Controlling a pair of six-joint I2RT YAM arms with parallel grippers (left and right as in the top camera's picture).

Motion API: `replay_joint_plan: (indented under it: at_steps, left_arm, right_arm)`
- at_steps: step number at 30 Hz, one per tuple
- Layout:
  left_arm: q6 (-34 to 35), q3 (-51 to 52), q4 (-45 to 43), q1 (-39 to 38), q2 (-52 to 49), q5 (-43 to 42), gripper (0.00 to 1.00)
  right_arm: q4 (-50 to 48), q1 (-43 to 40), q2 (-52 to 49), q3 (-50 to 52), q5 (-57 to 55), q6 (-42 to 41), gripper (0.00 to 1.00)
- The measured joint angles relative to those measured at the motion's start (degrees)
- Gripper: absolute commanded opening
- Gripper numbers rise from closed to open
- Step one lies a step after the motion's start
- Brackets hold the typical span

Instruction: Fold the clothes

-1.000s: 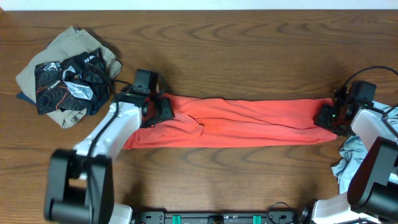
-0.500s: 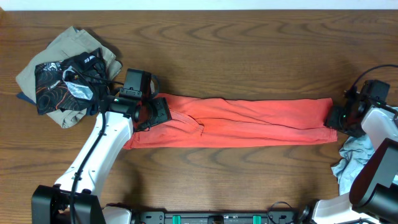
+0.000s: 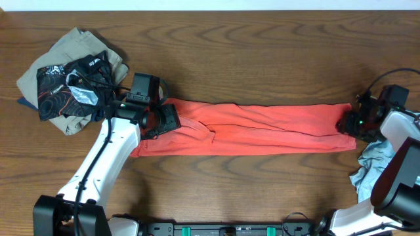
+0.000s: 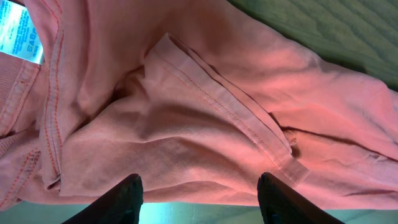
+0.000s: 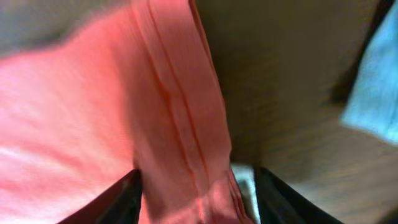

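Wooden table (image 3: pixel 262 52), long red garment (image 3: pixel 262 128), label (image 4: pixel 17 34) visible only from left wrist

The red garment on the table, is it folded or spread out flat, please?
Folded lengthwise: the red garment lies as a long narrow band, layers overlapping along its length.

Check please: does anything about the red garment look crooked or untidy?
Yes. The red garment lies as a long strip, but near the left gripper it bunches into a diagonal crease and its lower edge flares out.
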State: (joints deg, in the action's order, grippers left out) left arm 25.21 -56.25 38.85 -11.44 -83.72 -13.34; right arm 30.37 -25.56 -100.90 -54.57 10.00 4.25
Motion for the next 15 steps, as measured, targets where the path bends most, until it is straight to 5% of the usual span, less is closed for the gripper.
replay_joint_plan:
  at_steps: [6,15]
  left_arm:
    - [0.0,0.0,0.7,0.0,0.0,0.0,0.61]
    - [-0.2,0.0,2.8,0.0,0.0,0.0,0.60]
  right_arm:
    - [0.1,0.0,-1.1,-0.5,1.0,0.6,0.01]
    - [5.7,0.0,-1.0,-2.6,-1.6,-0.7,0.01]
